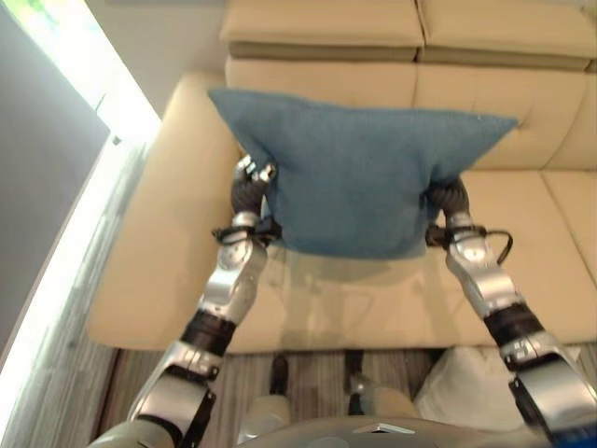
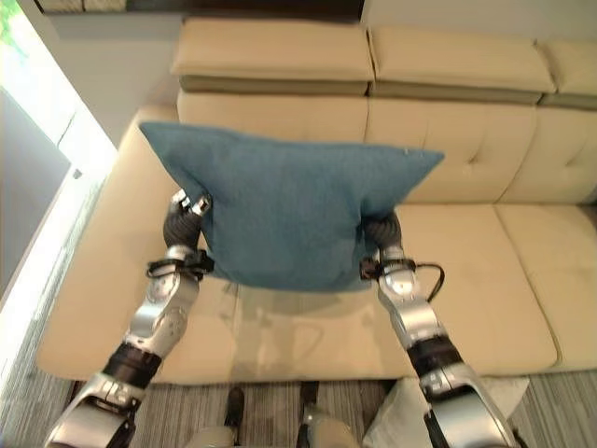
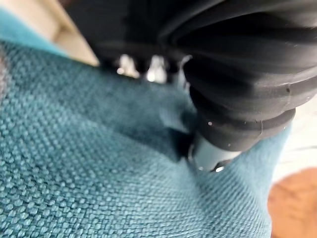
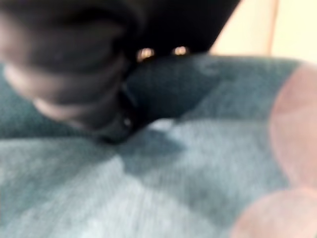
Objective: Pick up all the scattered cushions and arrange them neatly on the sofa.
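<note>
Cushion (image 1: 359, 173) hangs over the sofa (image 1: 149, 271) seat, squeezed between my left hand (image 1: 254, 174) and right hand (image 1: 450, 194); finger state I cannot tell. Uneven pressure could let it slip and land crooked.

Blue cushion (image 1: 359, 177) aloft above sofa (image 1: 159, 271)

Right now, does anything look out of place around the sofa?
Yes. A pale cushion lies on the floor by the sofa front, beside the right arm. The blue cushion is held over the seat, not yet set down.
</note>
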Controlling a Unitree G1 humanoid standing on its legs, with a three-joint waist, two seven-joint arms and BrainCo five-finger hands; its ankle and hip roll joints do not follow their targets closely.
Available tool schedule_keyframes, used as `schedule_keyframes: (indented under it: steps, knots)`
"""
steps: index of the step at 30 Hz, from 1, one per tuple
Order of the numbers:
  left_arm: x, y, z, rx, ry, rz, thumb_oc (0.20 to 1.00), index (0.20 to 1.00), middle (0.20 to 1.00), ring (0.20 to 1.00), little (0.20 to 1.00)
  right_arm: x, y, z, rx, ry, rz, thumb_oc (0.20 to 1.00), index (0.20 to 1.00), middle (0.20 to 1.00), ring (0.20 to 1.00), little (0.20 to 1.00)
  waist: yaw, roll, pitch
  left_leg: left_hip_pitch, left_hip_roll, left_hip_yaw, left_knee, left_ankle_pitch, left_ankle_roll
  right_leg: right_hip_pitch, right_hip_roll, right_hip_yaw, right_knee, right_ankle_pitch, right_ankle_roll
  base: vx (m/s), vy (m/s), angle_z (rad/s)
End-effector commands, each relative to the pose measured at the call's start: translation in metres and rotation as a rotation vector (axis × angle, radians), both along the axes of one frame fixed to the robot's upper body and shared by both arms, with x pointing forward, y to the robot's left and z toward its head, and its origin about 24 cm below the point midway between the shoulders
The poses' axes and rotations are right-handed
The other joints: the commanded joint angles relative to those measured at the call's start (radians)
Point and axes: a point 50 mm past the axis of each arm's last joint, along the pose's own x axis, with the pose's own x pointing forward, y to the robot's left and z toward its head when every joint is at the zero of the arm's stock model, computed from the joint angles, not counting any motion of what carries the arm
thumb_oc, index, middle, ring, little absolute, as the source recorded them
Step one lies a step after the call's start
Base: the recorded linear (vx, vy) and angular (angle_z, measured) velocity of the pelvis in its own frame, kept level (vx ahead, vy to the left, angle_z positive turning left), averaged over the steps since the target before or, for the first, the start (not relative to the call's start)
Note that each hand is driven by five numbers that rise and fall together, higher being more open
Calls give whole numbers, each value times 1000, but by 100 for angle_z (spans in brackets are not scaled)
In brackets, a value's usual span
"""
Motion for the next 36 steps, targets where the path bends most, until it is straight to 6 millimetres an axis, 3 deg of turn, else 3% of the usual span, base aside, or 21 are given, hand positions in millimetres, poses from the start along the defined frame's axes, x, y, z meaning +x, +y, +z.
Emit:
schedule_keyframes:
  steps: [1,2,3,6,7,12,24,28,29,30,31,32,33,36]
  knots:
    - [4,-34,58,34,-247,-103,200,200,200,200,200,3,40,71,25,-290,144,200,200,200,200,200,13,-8,25,32,-24,-26,-18,-20,-7,58,-39,-19,70,-112,88,-71,51,4]
    - [15,-32,84,66,-299,-70,200,200,200,200,200,14,45,105,-14,-367,128,200,200,200,200,200,13,-3,32,-26,-28,-33,-18,-5,-10,5,-40,-13,76,-99,90,-55,56,9]
    - [19,-32,92,72,-313,-65,200,200,200,200,200,16,48,117,-16,-394,127,200,200,200,200,200,10,0,36,-51,-29,-36,-18,1,-12,-20,-42,-12,78,-92,90,-62,71,9]
    - [26,-30,115,95,-360,-36,200,200,200,200,200,20,52,142,-50,-452,113,200,200,200,200,200,9,8,34,-100,-31,-43,-18,11,-16,-69,-47,-5,82,-85,94,0,54,8]
    - [30,-31,132,112,-394,-25,200,200,200,200,200,21,56,159,-74,-494,99,200,200,200,200,200,10,11,39,-130,-32,-49,-18,14,-17,-103,-50,1,88,-80,96,9,59,-2]
    - [35,-38,170,185,-469,-8,200,200,200,200,200,27,66,190,-115,-542,79,200,200,200,200,200,14,19,47,-215,-41,-60,-18,31,-26,-173,-59,13,64,-51,107,19,38,3]
    - [45,-37,189,246,-459,26,200,200,200,200,200,40,68,194,-193,-478,40,200,200,200,200,200,19,7,58,-344,-35,-62,-18,53,-39,-279,-41,21,4,-7,122,4,0,1]
    - [48,-36,197,276,-455,48,200,200,200,200,200,40,61,207,-236,-501,8,200,200,200,200,200,10,9,59,-417,-35,-71,-18,71,-45,-357,-38,24,4,4,129,0,0,0]
    - [48,-37,200,287,-457,49,369,369,369,369,369,40,60,209,-236,-502,0,200,200,200,200,200,9,11,59,-432,-36,-74,-18,77,-47,-371,-39,22,4,6,130,0,0,0]
    - [48,-37,200,287,-457,49,705,705,705,705,705,40,60,209,-236,-502,0,335,335,335,335,335,9,11,59,-432,-36,-74,-18,77,-47,-372,-39,22,4,6,130,0,0,0]
    - [51,-35,202,299,-443,63,1000,1000,1000,1000,1000,42,53,212,-272,-493,-33,561,561,561,561,561,4,14,59,-454,-40,-77,-18,83,-50,-393,-38,21,4,10,131,0,0,0]
    - [52,-34,202,308,-438,71,1000,1000,1000,1000,1000,43,49,212,-282,-485,-51,925,925,925,925,925,2,16,56,-463,-42,-75,-18,86,-51,-401,-38,20,4,12,132,7,4,3]
    - [53,-31,203,310,-429,83,1000,1000,1000,1000,1000,44,47,213,-294,-476,-66,1000,1000,1000,1000,1000,1,18,56,-469,-43,-75,-18,87,-53,-407,-39,19,4,12,134,15,2,4]
    - [56,-18,206,316,-403,129,1000,1000,1000,1000,1000,47,30,215,-331,-447,-144,1000,1000,1000,1000,1000,2,22,50,-475,-47,-74,-18,90,-55,-416,-39,19,4,17,137,11,2,3]
